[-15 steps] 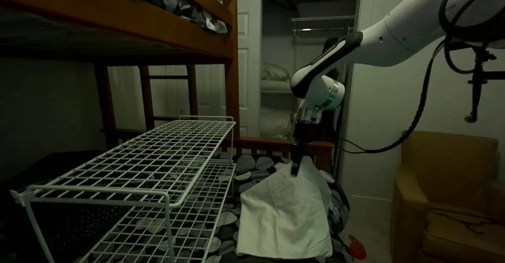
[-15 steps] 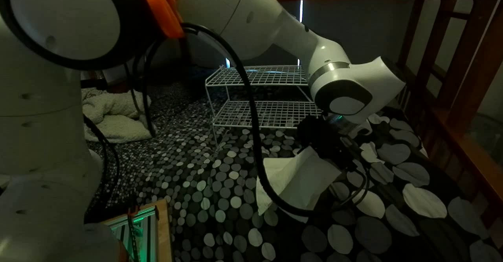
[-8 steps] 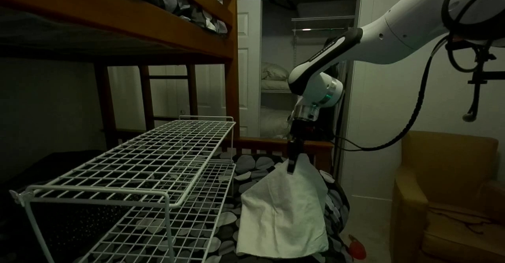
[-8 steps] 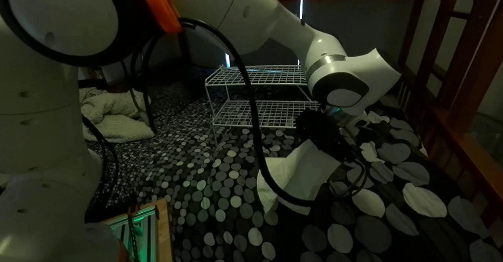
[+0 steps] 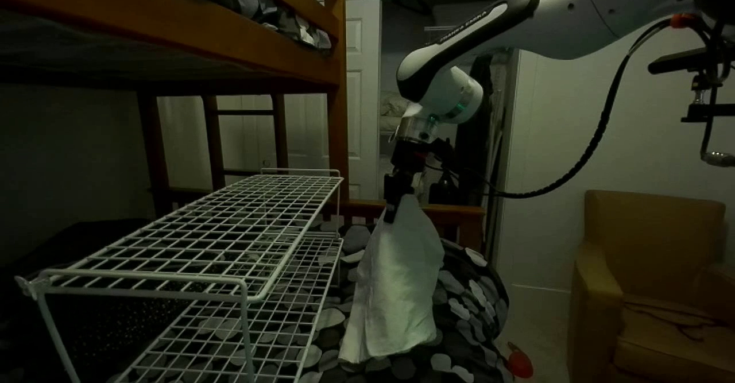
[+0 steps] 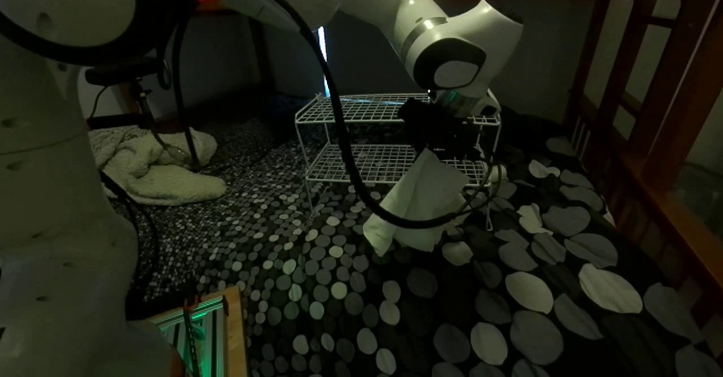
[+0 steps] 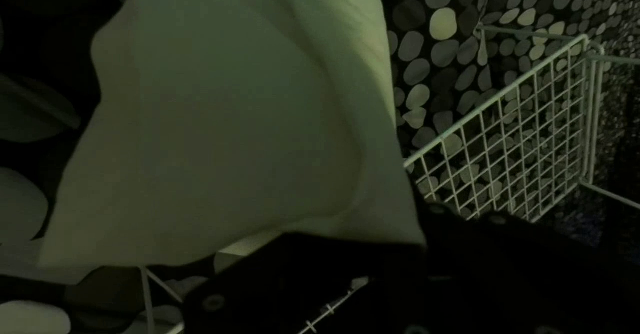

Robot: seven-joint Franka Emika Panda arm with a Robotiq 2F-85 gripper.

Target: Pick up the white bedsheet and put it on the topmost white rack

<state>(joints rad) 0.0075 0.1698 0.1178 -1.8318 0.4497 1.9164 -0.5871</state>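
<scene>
The pincer (image 5: 393, 215) and the white bedsheet (image 5: 402, 279) stand higher and nearer the white rack (image 5: 215, 225) than a second ago — the pincer grips the bedsheet's upper end; the rest hangs in loose folds beside the rack, over the spotted cover (image 5: 468, 314); whether its lower hem touches down — I cannot tell.
</scene>
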